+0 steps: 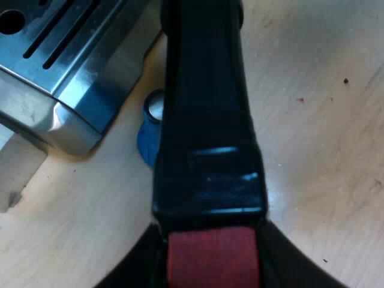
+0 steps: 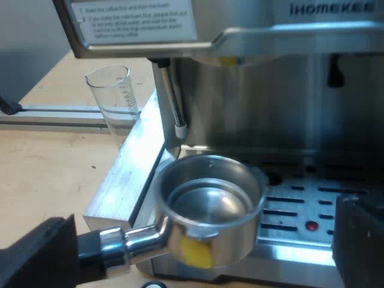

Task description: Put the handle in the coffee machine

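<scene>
Nothing but bare, shiny steel inside the cup of the metal holder (image 2: 210,207), mouth up and about level. Seemingly empty too, the clear measuring glass (image 2: 114,102), upright beside the side wall of the espresso machine (image 2: 252,120), base hidden behind the edge of a silver metal bar. Holder hanging in the air just off the near edge of the drip tray, below the machine's brew head (image 2: 234,59) with a clear gap between, not locked in. Long axis roughly level: cup end toward the machine's front, dark handle (image 1: 207,120) running back away from it, red end (image 1: 213,261) farthest from the machine. Clamped near that red end by the left gripper (image 1: 211,225), one black finger on each side, fingers (image 1: 285,270) closed tight against the handle. Looking along the handle from the red end, cup hidden behind the handle's own bulk. Half hidden behind it as well, a blue tamper (image 1: 147,135) on the tabletop (image 1: 318,120) just beside the machine's near corner. Dark bulk of the right gripper (image 2: 360,240) near the drip tray; open or closed, cannot tell. Yellow patch (image 2: 195,252) on the cup's near wall, nature unclear. Thin steam wand (image 2: 171,102) reaching down between glass and cup. Machine's top cut off, brand lettering (image 2: 333,7) in full view, label (image 2: 135,21) print too small to read.
</scene>
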Controlling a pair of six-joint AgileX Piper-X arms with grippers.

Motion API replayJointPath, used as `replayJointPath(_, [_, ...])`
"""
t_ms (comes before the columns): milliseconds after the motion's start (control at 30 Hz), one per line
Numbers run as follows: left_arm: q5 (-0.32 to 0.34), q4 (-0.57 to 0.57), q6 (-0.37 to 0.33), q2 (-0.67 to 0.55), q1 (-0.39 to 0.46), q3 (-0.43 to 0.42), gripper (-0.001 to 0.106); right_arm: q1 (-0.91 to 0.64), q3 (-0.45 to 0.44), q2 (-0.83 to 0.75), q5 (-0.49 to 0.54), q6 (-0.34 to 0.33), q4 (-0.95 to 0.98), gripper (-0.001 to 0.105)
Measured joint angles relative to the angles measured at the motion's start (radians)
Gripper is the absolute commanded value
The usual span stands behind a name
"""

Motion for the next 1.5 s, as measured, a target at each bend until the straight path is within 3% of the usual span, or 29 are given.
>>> replayJointPath(133, [0.004, -0.016, 0.000, 0.021, 0.000, 0.000, 0.000, 0.000, 0.030, 0.033, 0.005, -0.073, -0.117, 0.086])
replayJointPath(367, [0.087, -0.051, 0.016, 0.090, 0.162, 0.000, 0.000, 0.000, 0.043, 0.081, 0.088, -0.149, -0.252, 0.086])
replayJointPath(533, [0.114, -0.051, 0.033, 0.093, 0.210, 0.000, 0.000, 0.000, 0.043, 0.102, 0.092, -0.155, -0.267, 0.086])
replayJointPath(833, [0.153, -0.022, 0.182, 0.096, 0.210, 0.000, 0.000, 0.004, 0.043, 0.101, 0.092, -0.155, -0.274, 0.086])
replayJointPath(1167, [0.194, -0.022, 0.187, 0.100, 0.210, 0.000, 0.000, 0.004, 0.043, 0.101, 0.092, -0.155, -0.275, 0.086])
replayJointPath(1367, [0.200, -0.024, 0.204, 0.203, 0.210, 0.000, 0.000, 0.010, 0.043, 0.101, 0.092, -0.148, -0.274, 0.086])
replayJointPath(1500, [0.175, -0.027, 0.262, 0.213, 0.210, 0.000, 0.000, 0.010, 0.043, 0.111, 0.120, -0.148, -0.276, 0.086])
